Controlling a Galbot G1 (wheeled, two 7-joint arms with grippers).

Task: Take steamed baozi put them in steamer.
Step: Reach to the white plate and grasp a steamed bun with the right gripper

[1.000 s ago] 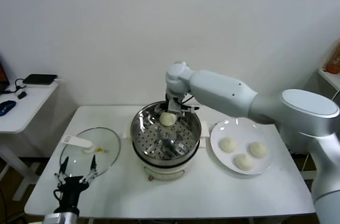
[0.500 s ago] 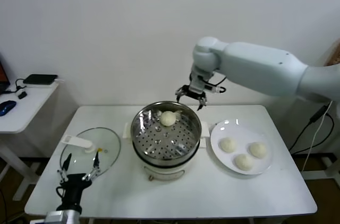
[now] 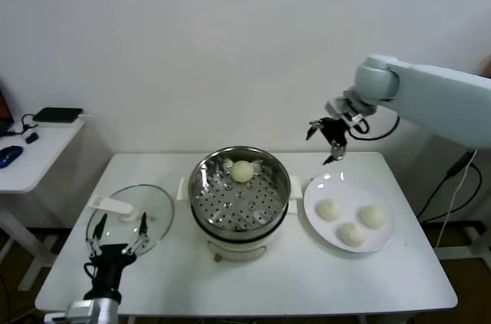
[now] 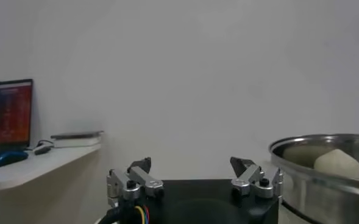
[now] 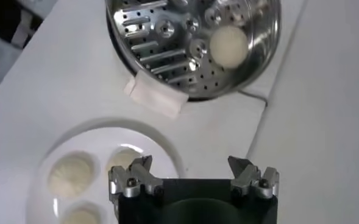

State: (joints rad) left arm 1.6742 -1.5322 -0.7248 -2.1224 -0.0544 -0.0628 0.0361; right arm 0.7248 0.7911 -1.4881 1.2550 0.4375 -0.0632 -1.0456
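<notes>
One cream-white baozi (image 3: 242, 171) (image 5: 228, 45) (image 4: 337, 165) lies on the perforated floor at the back of the shiny steel steamer (image 3: 239, 215) (image 5: 167, 49) (image 4: 301, 176). Three more baozi (image 3: 329, 209) (image 3: 372, 216) (image 3: 352, 234) rest on the white plate (image 3: 320, 186); the right wrist view shows them (image 5: 71, 173) (image 5: 125, 161) (image 5: 80, 216) too. My right gripper (image 3: 331, 140) (image 5: 191, 165) hangs open and empty in the air above the plate's far edge. My left gripper (image 3: 116, 233) (image 4: 192, 166) is parked open at the table's front left, over the glass lid.
A glass lid (image 3: 157, 209) with a white handle (image 3: 112, 205) lies left of the steamer. The white table (image 3: 291, 278) ends near the plate on the right. A side desk (image 3: 31, 151) with a mouse and a dark device stands at far left.
My right gripper left the baozi in the steamer, rose out of it and swung right, and now hangs above the plate's far edge. The left arm barely shifted.
</notes>
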